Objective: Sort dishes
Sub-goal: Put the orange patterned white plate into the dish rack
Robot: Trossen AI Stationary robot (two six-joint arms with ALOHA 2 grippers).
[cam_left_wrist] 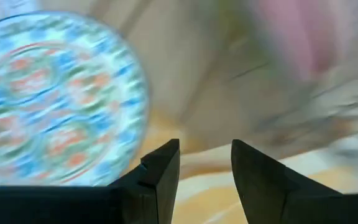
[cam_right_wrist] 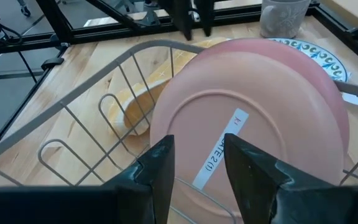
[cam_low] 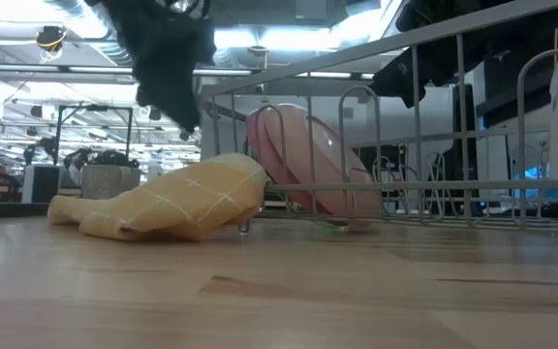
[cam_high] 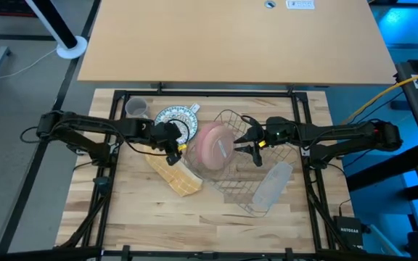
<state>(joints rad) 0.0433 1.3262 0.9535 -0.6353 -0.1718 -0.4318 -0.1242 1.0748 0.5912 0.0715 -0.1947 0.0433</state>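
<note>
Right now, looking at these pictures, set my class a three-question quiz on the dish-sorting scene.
1. True or false: the pink plate leans on edge inside the wire dish rack.
2. Which item lies under the left gripper? A) grey mug B) yellow checked cloth C) clear plastic tray
3. Fill in: the patterned plate lies flat on the ____, beside the rack.

Key: 1 true; 2 B; 3 table. Both the left gripper and the right gripper are open, holding nothing.
</note>
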